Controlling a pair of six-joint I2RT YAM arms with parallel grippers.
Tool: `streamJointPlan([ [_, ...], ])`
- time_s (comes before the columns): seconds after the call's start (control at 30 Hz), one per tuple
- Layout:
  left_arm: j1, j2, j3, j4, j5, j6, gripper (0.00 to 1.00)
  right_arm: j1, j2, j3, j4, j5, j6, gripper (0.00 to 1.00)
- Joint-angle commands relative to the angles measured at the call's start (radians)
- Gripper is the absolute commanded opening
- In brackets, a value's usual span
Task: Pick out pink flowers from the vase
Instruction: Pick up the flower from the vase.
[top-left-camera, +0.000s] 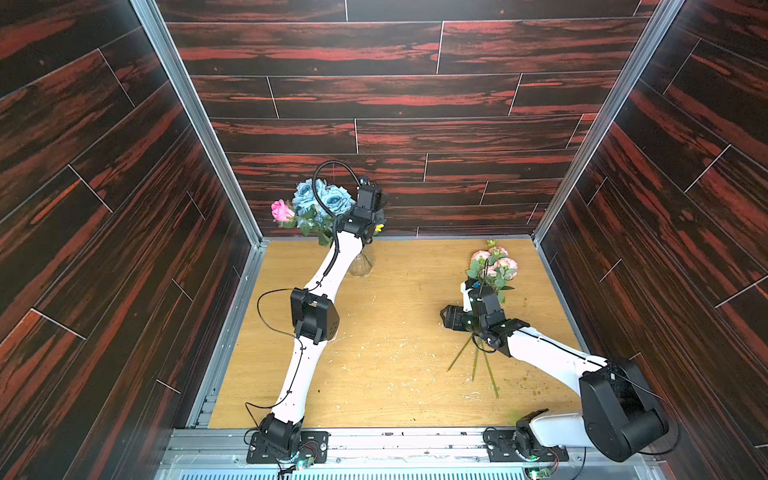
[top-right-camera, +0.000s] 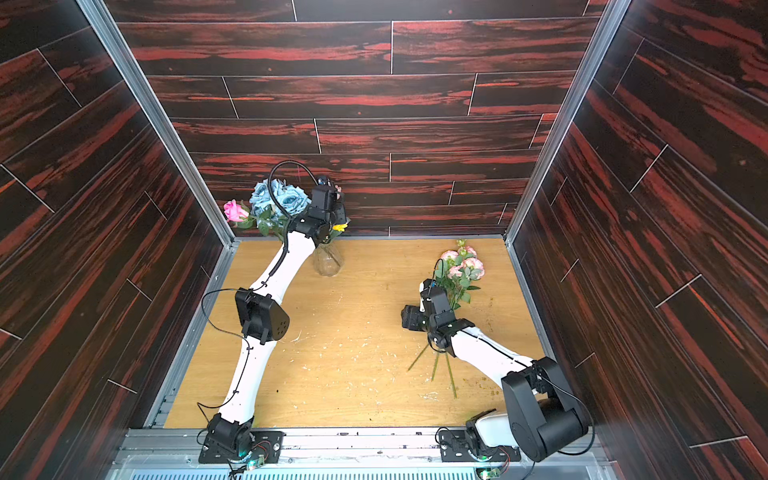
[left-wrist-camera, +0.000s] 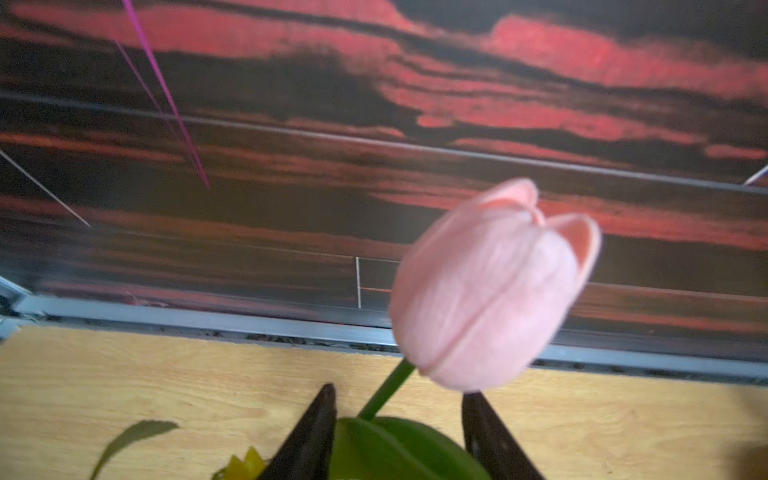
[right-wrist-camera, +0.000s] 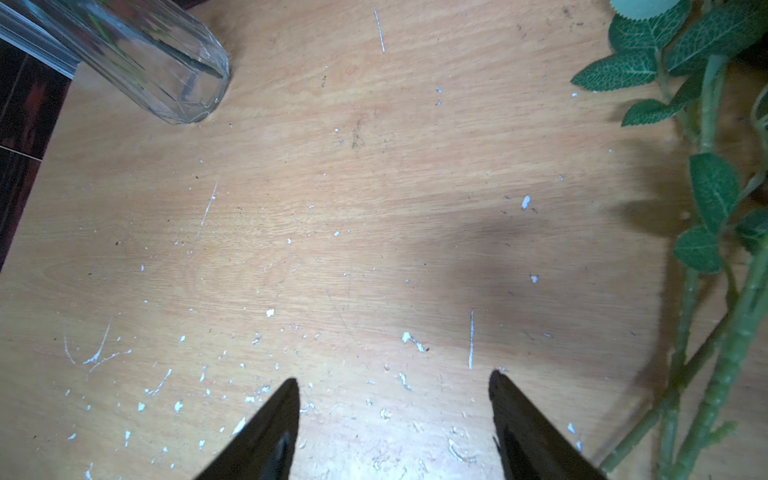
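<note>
The pink flowers (top-left-camera: 494, 262) occupy two locations. A group of pale-pink ruffled sprays (top-right-camera: 463, 264) lies flat on the wooden table (top-left-camera: 395, 332), at about 2 o'clock from the table centre in both top views and well apart from the vase (top-left-camera: 361, 264). Their green stems (right-wrist-camera: 733, 353) pass under the right arm and fan out toward 6 o'clock. The vase is clear glass and stands upright at about 11 o'clock from the table centre, near the back wall. It holds dusty-blue roses (top-left-camera: 322, 197), a brighter pink rose (top-left-camera: 282, 210) on the 9 o'clock side of the bouquet, a small yellow flower (top-right-camera: 340, 227) on the 3 o'clock side, and a pale-pink tulip bud (left-wrist-camera: 490, 286). The left gripper (left-wrist-camera: 401, 395) is positioned at the bouquet, above the vase. In the left wrist view its two fingers stand partly apart, one on each side of the tulip's green stem just below the bud, with a broad leaf (left-wrist-camera: 395, 449) between them. A gap shows on each side of the stem, so the fingers are not clamped on it. The right gripper (right-wrist-camera: 395, 378) hangs over bare table just beside the lying stems. Its fingers are spread wide with nothing between them.
</note>
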Motion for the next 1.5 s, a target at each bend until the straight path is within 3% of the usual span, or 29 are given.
streamJointPlan([
  [0.0, 0.008, 0.001, 0.022, 0.013, 0.0, 0.009, 0.36, 0.003, 0.008, 0.025, -0.004, -0.002, -0.01, 0.74],
  [0.23, 0.008, -0.027, 0.021, 0.021, 0.018, 0.016, 0.11, 0.003, 0.008, 0.025, -0.004, -0.006, -0.01, 0.74],
  [0.83, 0.008, -0.181, 0.015, 0.067, 0.039, 0.098, 0.11, 0.002, 0.004, 0.022, -0.001, -0.009, -0.008, 0.74],
  [1.13, 0.008, -0.265, 0.016, 0.123, 0.257, 0.107, 0.12, 0.003, -0.012, 0.016, 0.005, -0.008, -0.009, 0.74],
  [1.27, 0.008, -0.289, 0.076, 0.117, 0.418, 0.169, 0.16, 0.003, -0.018, 0.013, 0.005, -0.009, -0.006, 0.74],
  [1.47, 0.008, -0.383, 0.05, 0.118, 0.598, 0.176, 0.15, 0.003, -0.025, 0.01, 0.01, -0.014, -0.002, 0.74],
])
